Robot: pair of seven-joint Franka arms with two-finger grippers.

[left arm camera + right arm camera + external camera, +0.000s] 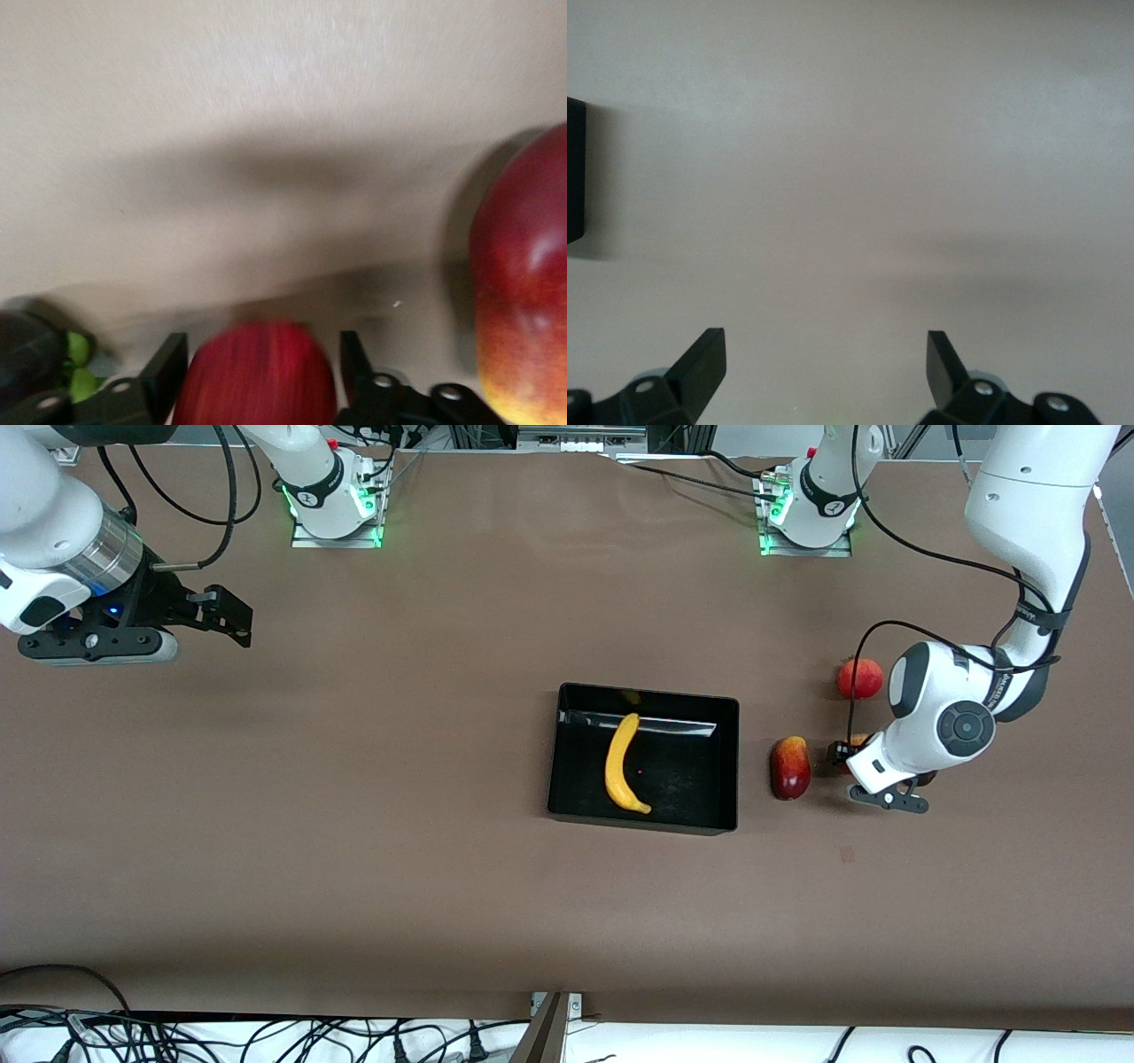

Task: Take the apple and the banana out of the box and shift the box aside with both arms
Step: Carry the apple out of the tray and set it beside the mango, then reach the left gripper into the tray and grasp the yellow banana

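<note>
I see the banana (624,763) in the bin (643,823) at frame centre; mango (790,767) beside it, pomegranate (859,677) above-right, the apple (255,376) seemingly between the left gripper's (261,372) fingers.

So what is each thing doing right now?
banana: lying in the box.
box: on the table, holding only the banana.
apple: between the left pincer's fingers.
mango: lying beside the box.
pomegranate: on the table.
right pincer: open, waiting.

The brown table (354,824) carries the box (726,762), mango (790,767) and pomegranate (859,678).
</note>
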